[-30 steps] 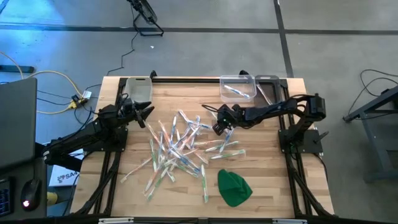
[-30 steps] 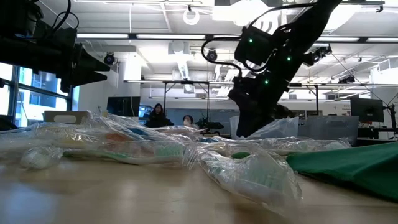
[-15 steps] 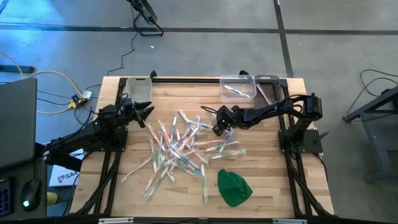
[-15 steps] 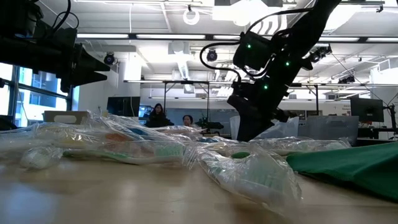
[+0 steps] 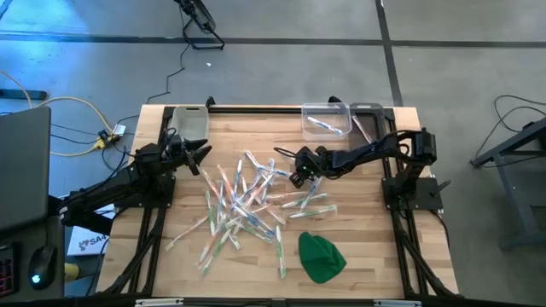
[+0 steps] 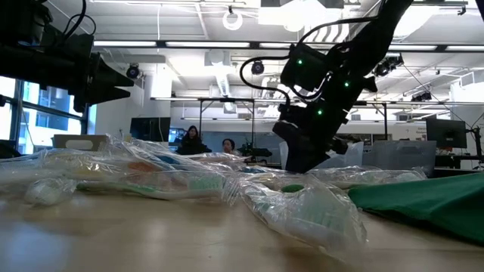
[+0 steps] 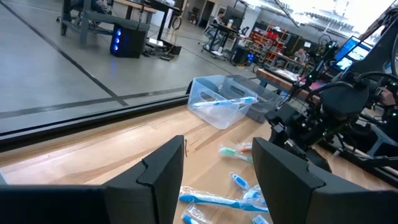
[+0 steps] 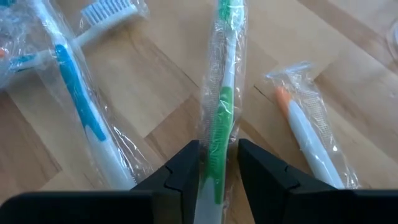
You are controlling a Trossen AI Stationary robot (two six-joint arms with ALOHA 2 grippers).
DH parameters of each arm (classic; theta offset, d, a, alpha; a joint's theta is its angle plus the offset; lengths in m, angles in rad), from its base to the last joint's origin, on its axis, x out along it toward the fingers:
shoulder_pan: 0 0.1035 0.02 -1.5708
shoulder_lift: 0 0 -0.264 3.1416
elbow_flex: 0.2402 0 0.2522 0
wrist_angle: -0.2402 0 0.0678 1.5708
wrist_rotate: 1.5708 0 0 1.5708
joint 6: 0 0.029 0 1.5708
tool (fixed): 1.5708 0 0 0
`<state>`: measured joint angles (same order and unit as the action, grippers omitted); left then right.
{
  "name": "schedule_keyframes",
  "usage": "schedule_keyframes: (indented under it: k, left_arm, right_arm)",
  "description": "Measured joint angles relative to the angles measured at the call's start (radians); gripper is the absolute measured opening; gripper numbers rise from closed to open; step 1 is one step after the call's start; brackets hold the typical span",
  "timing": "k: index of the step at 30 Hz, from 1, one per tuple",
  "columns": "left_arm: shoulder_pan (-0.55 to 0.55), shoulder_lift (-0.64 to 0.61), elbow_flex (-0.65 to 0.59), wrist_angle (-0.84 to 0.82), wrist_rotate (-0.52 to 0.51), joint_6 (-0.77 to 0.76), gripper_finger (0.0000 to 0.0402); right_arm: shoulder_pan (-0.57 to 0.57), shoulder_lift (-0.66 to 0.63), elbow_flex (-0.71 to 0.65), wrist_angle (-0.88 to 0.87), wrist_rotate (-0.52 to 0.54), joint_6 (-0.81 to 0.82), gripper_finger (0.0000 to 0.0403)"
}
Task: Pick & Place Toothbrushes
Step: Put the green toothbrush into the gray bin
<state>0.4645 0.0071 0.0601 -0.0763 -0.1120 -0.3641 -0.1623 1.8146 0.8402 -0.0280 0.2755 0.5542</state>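
From above I can't make out what the right gripper (image 5: 299, 176) has under it; its own wrist camera shows the fingers (image 8: 180, 174) part open around a wrapped green toothbrush (image 8: 219, 106), with a blue one (image 8: 81, 106) and an orange one (image 8: 308, 134) lying beside it on the table (image 5: 367, 247). The clear bin (image 5: 327, 119) at the far edge holds one blue toothbrush (image 5: 324, 124); the grey bin (image 5: 190, 124) looks empty. The pile of toothbrushes (image 5: 243, 209) sits mid-table. My left gripper (image 5: 198, 156) hovers near the grey bin, fingers spread apart.
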Motion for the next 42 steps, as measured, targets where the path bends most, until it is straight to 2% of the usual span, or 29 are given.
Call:
schedule_keyframes:
  k: [15, 18, 25, 42]
  left_arm:
    - [0.000, 0.000, 0.000, 0.000, 0.000, 0.000, 0.0187]
    - [0.000, 0.000, 0.000, 0.000, 0.000, 0.000, 0.0187]
    - [0.000, 0.000, 0.000, 0.000, 0.000, 0.000, 0.0187]
    - [0.000, 0.000, 0.000, 0.000, 0.000, 0.000, 0.0187]
  right_arm:
    - [0.013, -0.001, -0.003, 0.019, 0.035, -0.001, 0.0103]
    - [0.013, -0.001, -0.003, 0.019, 0.034, -0.001, 0.0085]
    - [0.013, -0.001, -0.002, 0.027, 0.037, -0.001, 0.0016]
    - [0.014, -0.013, -0.005, 0.052, 0.016, -0.028, 0.0006]
